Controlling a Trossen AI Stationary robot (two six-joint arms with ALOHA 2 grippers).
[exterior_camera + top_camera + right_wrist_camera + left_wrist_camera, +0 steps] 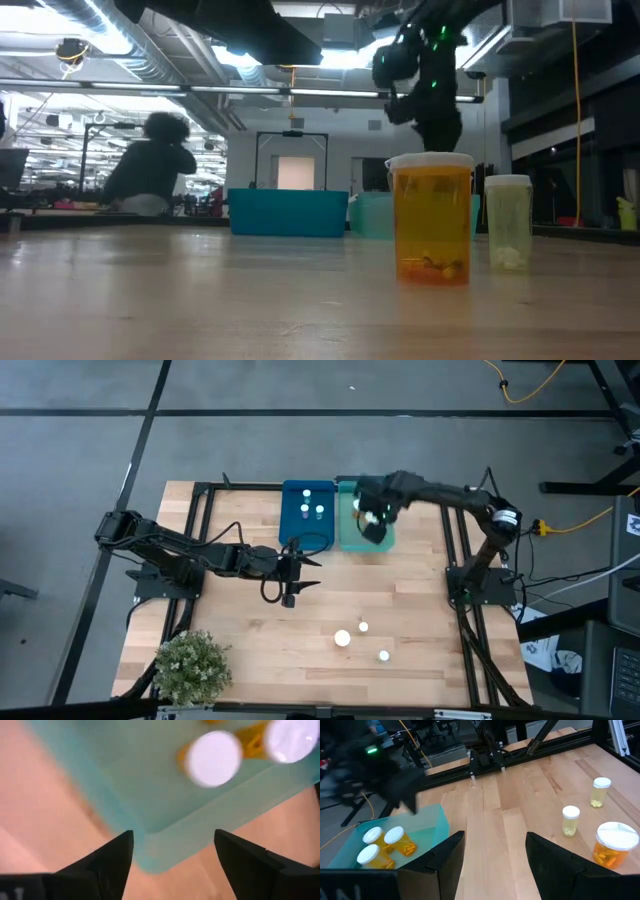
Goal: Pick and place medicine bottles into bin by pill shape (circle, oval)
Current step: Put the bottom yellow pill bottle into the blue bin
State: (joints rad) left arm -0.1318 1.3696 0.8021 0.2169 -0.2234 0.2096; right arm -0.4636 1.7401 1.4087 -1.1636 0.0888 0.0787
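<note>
High view, three bottles [343, 638] on table [250, 650]

The table [250, 630] is a pale wood butcher-block top inside a black frame. Taking the high view as a clock face, two bins sit side by side at about 12 o'clock: a blue bin [307, 516] and, touching its right side, a teal bin [352, 540]. Three bottles stand apart from one another at about 5 o'clock: a wide amber bottle [343, 639], a slim bottle [363, 628] just beyond it, and another slim bottle [383, 655] nearer the front edge. A small potted plant [192, 668] sits at about 7 o'clock, by the front left corner. The arm bases are mounted at 9 and 3 o'clock.
</note>
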